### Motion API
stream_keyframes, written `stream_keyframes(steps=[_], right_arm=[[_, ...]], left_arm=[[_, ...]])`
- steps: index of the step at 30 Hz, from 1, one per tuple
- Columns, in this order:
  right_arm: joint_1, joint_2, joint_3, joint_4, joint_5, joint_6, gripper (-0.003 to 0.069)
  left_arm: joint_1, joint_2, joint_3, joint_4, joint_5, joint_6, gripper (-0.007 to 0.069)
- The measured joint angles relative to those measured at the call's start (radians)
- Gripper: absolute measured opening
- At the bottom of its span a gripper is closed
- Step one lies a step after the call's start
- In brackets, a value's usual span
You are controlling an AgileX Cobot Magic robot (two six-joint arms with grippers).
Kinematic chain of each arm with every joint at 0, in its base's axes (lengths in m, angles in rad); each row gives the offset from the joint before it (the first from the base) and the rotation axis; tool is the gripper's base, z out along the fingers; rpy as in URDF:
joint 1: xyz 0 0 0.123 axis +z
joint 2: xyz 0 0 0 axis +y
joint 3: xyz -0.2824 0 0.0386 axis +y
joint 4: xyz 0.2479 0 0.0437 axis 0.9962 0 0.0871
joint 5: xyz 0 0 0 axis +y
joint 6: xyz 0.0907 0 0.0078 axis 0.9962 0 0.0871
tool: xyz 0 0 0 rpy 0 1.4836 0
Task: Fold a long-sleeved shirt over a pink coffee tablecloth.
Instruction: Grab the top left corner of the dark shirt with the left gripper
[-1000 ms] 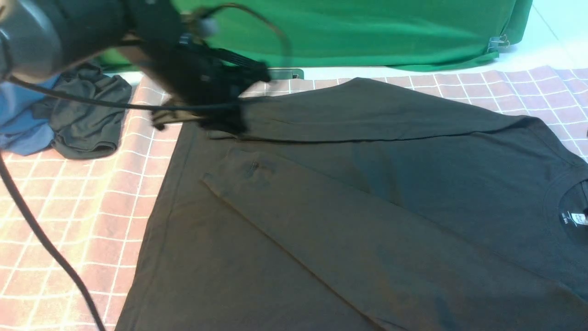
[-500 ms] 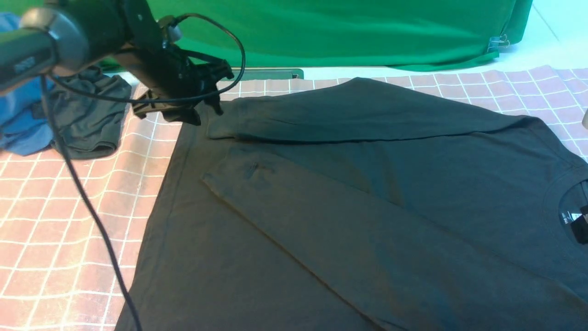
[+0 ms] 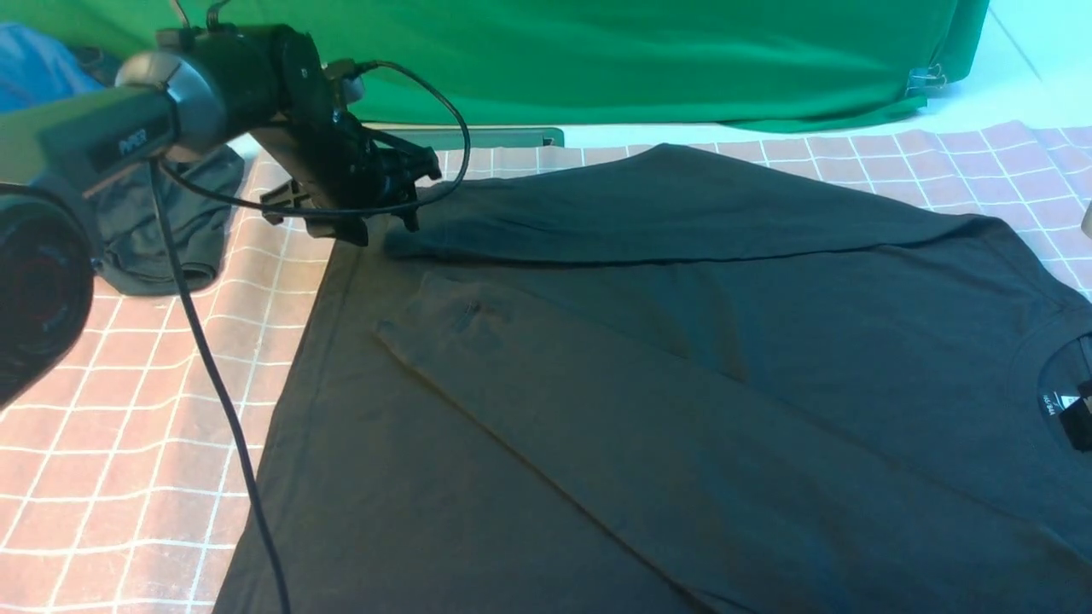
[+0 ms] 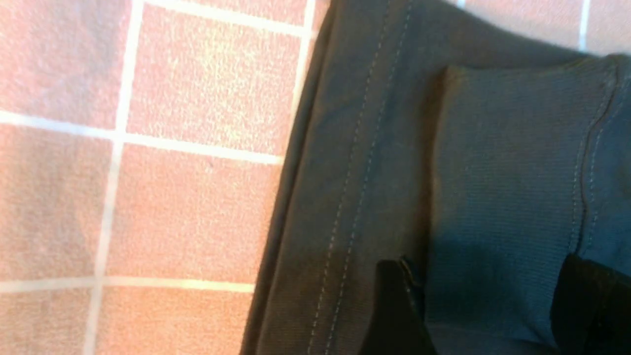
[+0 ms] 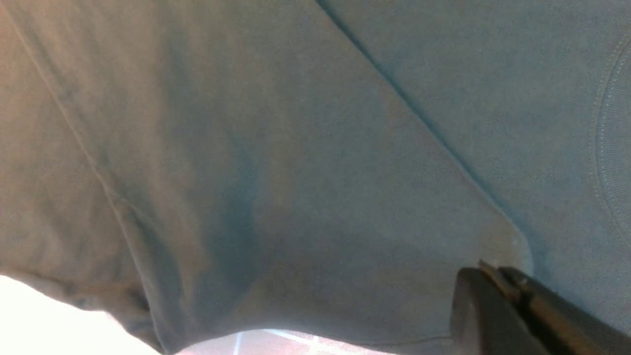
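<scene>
while two sleeves (image 3: 546, 222) lie folded, one left gripper (image 3: 392, 228) open.

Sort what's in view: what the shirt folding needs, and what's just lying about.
For the job:
- black shirt, sleeves laid inward
- pink tablecloth, under it
- left arm
- right arm

Just lying about:
- blue garment
- dark grey-green garment

"What's spread over the surface?"

"A pink coffee tablecloth (image 3: 128, 460) with white gridlines, running past its left edge; a white strip (image 3: 648, 135) shows along the far side."
</scene>
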Motion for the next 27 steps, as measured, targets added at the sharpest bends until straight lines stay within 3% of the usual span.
stream_keyframes(steps=[10,13,19,27], right_arm=[[0.0,0.0,0.0,0.0,0.0,-0.001,0.0048],[0.0,0.0,0.0,0.0,0.0,-0.001,0.0048],[0.0,0.0,0.0,0.0,0.0,-0.002,0.0048],[0.0,0.0,0.0,0.0,0.0,-0.023,0.0049]], left_arm=[[-0.006,0.039,-0.007,-0.02,-0.025,0.061,0.0401],[-0.011,0.047,-0.007,-0.027,-0.038,0.089,0.0328],[-0.011,0.05,-0.008,-0.026,-0.041,0.114,0.0055],[-0.011,-0.028,-0.038,-0.012,0.043,0.111,0.0018]])
